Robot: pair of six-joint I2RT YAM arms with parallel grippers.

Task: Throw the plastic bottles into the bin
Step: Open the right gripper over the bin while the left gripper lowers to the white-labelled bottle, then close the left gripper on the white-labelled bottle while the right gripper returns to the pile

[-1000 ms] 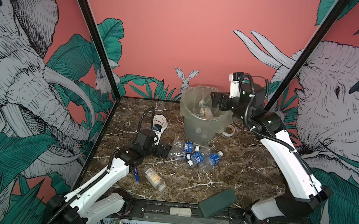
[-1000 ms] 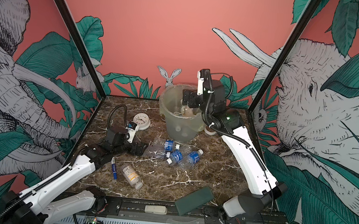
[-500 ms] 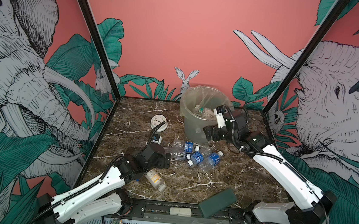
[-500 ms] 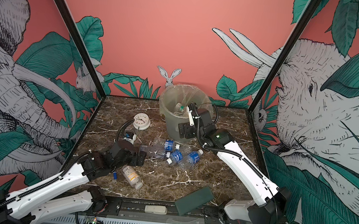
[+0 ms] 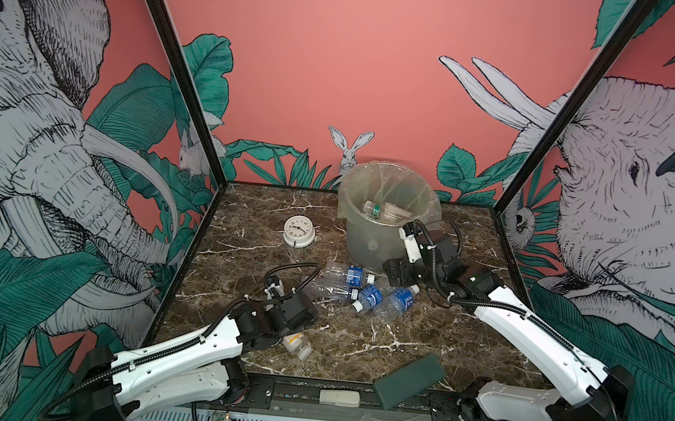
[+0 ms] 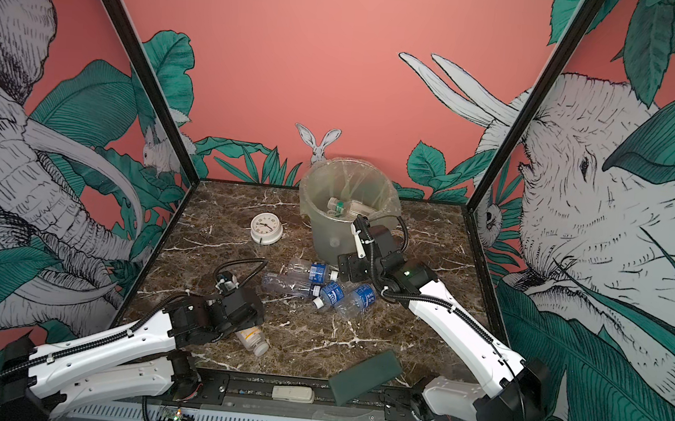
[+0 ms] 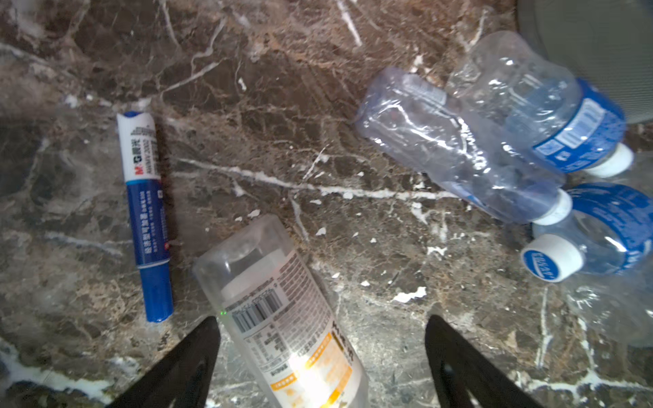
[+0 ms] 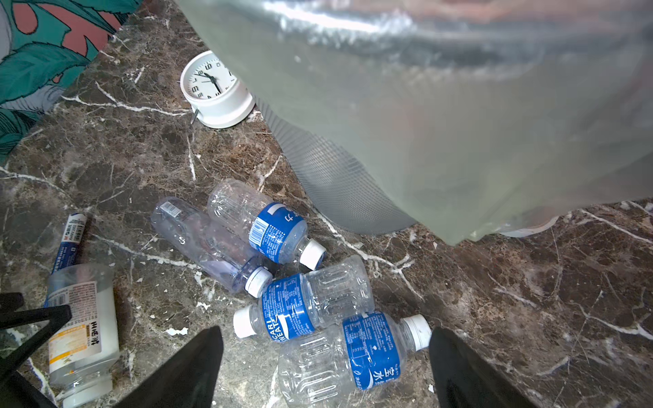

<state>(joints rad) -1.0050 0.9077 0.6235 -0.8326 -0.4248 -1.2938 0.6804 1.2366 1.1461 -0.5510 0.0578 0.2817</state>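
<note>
Brown marble tabletop (image 5: 420,343), jungle-mural walls on three sides. Your holdings, item by item:

1. Left gripper (image 7: 321,319): fingers spread wide, low over the marble, pinching nothing.
2. White-labelled bottle (image 7: 282,311): lies on its side between those fingers, close against one and well clear of the other.
3. Marker pen (image 7: 146,212): blue and white, flat on the marble just outside your left gripper, beside the white-labelled bottle.
4. Right gripper (image 8: 325,329): fingers spread, empty, hanging above the heap of bottles.
5. Blue-labelled bottles (image 8: 353,353): three, all on their sides. One lies directly under the gap between your right fingers, a second touches it just ahead, and a third is further ahead, toward the bin.
6. Bare clear bottle (image 8: 205,240): crumpled, lies alongside that third one and touches it.
7. Bin (image 5: 371,239): upright and bag-lined, just beyond your right gripper. A green-banded bottle (image 5: 385,211) lies inside.
8. Clock (image 5: 300,230): white, beside the bin, well ahead of your left gripper.
9. Green block (image 5: 408,380): tilted on the front edge, behind both grippers.
</note>
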